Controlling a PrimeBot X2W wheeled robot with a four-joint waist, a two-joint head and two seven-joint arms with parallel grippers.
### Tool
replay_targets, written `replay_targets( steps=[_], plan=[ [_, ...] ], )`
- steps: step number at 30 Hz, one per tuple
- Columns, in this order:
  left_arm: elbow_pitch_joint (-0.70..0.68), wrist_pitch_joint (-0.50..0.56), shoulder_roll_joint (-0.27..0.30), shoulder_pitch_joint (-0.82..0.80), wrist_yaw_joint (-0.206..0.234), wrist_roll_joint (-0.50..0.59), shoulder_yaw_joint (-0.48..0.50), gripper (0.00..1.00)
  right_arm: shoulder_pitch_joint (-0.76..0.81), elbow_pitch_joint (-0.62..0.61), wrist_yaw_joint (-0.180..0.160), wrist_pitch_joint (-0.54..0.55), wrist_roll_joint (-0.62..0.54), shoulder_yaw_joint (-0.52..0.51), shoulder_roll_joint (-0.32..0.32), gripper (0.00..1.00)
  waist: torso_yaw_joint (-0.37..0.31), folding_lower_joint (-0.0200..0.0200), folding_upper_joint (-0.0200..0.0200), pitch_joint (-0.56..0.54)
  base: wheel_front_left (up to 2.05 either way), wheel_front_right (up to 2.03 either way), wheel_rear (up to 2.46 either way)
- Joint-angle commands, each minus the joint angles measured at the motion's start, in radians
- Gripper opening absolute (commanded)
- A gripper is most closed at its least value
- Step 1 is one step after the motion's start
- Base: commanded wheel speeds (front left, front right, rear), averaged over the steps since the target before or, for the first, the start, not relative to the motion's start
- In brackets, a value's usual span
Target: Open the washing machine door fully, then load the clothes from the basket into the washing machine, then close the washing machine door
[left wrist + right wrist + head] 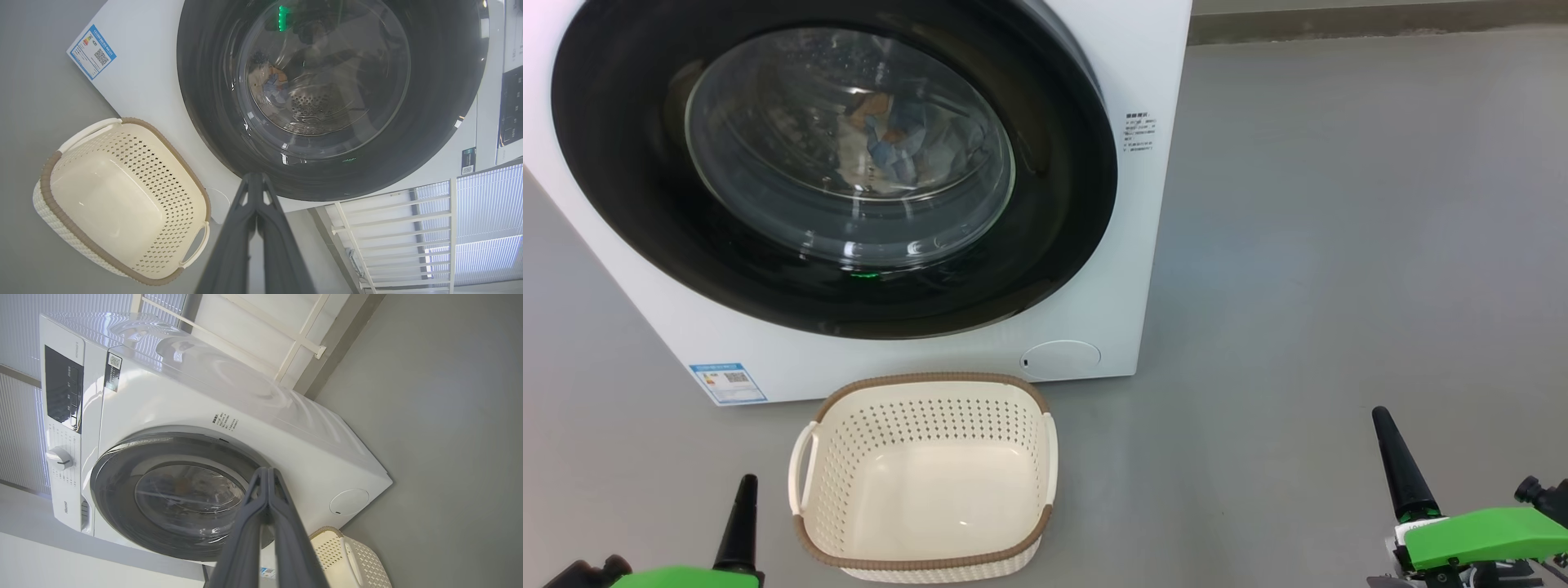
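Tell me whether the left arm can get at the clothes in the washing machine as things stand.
Probably not. The clothes lie inside the drum behind the door, which looks fully closed, so its glass stands between them and the left gripper, which is shut and low beside the basket.

- The floor (1339,245) is smooth, plain grey and matte, with only faint, soft-edged shadows on it.
- A darker grey-brown skirting strip (1380,26) runs along the far edge, where the floor meets a pale wall.
- A white frame of thin bars (452,228) stands against that wall.
- Finely ribbed pale panels (488,204) show through the bars, glowing bluish-white; blinds or fluted glass, it cannot be told.
- The light is diffuse and cool.
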Motion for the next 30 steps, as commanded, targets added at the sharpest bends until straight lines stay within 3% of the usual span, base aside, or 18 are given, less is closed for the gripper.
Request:
replay_targets(
  steps=[1, 30],
  plan=[
    [-0.017, 0.008, 0.022, -0.047, -0.009, -0.032, 0.027, 0.00, -0.040, -0.019, 0.000, 0.009, 0.036, 0.008, -0.005, 0.00, 0.000, -0.0001, 0.0000, -0.001, 0.00, 0.00, 0.00],
    [0.016, 0.090, 0.028, -0.078, -0.016, -0.336, 0.036, 0.00, -0.058, 0.028, -0.001, 0.094, 0.341, -0.025, 0.021, 0.00, 0.006, -0.0001, 0.0000, -0.011, 0.00, 0.00, 0.00]
  ],
)
